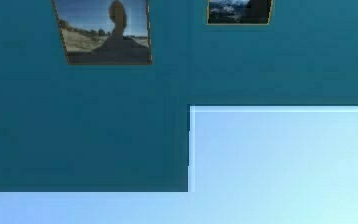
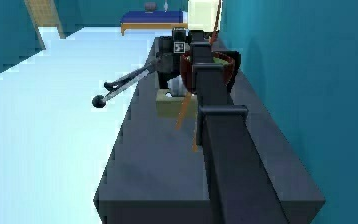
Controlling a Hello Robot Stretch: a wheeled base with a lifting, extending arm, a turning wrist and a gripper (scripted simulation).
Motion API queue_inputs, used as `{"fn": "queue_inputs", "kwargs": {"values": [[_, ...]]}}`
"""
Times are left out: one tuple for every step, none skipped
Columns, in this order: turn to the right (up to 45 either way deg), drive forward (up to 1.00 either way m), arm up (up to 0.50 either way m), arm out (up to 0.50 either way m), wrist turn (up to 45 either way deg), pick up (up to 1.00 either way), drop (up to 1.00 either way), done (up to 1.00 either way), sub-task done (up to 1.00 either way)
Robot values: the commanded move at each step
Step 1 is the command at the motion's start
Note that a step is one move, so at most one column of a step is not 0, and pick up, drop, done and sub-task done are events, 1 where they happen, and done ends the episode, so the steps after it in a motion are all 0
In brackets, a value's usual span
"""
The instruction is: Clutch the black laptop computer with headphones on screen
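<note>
thin fingers [image 2: 127, 85] reaching out over the edge of a dark tabletop [image 2: 147, 150], laptop not certain.
cannot tell whether spread or pressed together; at the tips of the gripper [image 2: 102, 95] just bare tabletop edge and pale floor [image 2: 47, 110], so holding nothing. behind them the gripper's dark body, with the white marker squares [image 2: 182, 45] and the dark square arm [image 2: 232, 160] running down to the bottom edge. under the body a small whitish thing [image 2: 172, 93] on the tabletop, an orange sliver [image 2: 187, 112] just beside the arm. right of the squares a dark shape with reddish edges [image 2: 217, 65] against the teal wall [image 2: 307, 90]; cannot tell if that is the laptop. far back a blue piece of furniture [image 2: 152, 17] and a wooden frame [image 2: 42, 15]. in the forward view, two framed pictures [image 1: 105, 30] [image 1: 240, 10] on a teal wall [image 1: 87, 130], and a pale surface [image 1: 277, 160] low on the right.
</note>
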Motion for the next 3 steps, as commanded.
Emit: {"fn": "queue_inputs", "kwargs": {"values": [[0.0, 0.00, 0.00, 0.00, 45.0, 0.00, 0.00, 0.00, 0.00], [0.0, 0.00, 0.00, 0.00, 39.0, 0.00, 0.00, 0.00, 0.00], [0.0, 0.00, 0.00, 0.00, 0.0, 1.00, 0.00, 0.00, 0.00]]}}
